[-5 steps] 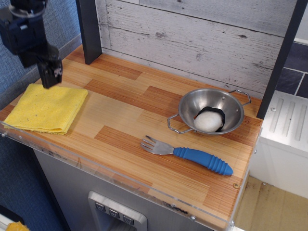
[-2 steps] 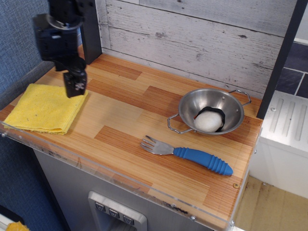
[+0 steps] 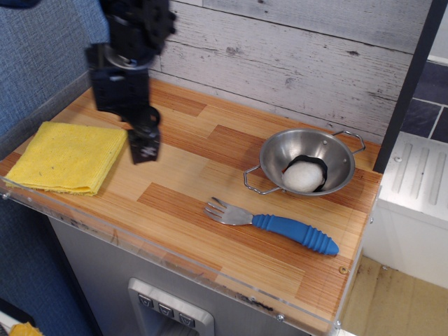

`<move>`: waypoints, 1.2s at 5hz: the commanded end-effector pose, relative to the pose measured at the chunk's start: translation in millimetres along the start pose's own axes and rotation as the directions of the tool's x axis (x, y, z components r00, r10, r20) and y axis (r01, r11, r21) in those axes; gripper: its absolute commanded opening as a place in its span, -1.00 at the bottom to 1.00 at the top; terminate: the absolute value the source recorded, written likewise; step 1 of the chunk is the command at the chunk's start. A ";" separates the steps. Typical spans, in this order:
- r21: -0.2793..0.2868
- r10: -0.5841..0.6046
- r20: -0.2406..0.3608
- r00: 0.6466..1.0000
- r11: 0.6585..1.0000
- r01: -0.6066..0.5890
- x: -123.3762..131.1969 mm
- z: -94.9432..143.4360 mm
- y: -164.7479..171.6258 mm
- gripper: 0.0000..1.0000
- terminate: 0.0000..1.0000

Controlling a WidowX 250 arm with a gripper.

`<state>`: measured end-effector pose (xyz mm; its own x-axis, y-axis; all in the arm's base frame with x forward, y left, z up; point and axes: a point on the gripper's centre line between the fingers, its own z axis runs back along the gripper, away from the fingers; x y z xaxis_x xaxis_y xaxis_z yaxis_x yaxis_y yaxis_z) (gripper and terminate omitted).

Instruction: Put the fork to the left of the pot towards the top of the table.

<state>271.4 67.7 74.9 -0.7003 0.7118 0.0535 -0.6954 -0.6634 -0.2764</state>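
Note:
The fork [image 3: 273, 222] lies flat near the table's front edge, silver head to the left, blue ribbed handle to the right. The steel pot [image 3: 306, 161] stands just behind it at the right, holding a white ball with a black band [image 3: 304, 174]. My gripper [image 3: 143, 148] hangs above the wooden table [image 3: 189, 168] at the left middle, well left of the fork and empty. Its black fingers point down; I cannot tell whether they are shut.
A folded yellow cloth [image 3: 66, 157] lies at the table's left end, just left of the gripper. A grey plank wall [image 3: 280, 56] runs along the back. A dark post [image 3: 129, 42] stands at the back left, another at the far right [image 3: 413, 77].
The gripper has moved right and a little forward, from over the yellow cloth to past its right edge. The fork, pot and cloth have not moved.

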 end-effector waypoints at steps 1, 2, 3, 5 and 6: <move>-0.037 -0.089 -0.094 0.992 0.996 0.086 -23.9 24.2 32.3 1.00 -1.00; -0.050 -0.155 -0.106 0.982 0.987 0.150 -35.7 28.1 50.5 1.00 -1.00; -0.050 -0.228 -0.121 0.966 0.973 0.224 -46.7 30.2 68.2 1.00 -1.00; -0.067 -0.393 -0.138 0.909 0.919 0.387 -73.3 21.7 91.9 1.00 -1.00; -0.073 -0.436 -0.124 0.892 0.900 0.430 -76.9 15.3 100.7 1.00 -1.00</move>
<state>254.2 -58.9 49.5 -0.3067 0.9495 0.0669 -0.9212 -0.2784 -0.2717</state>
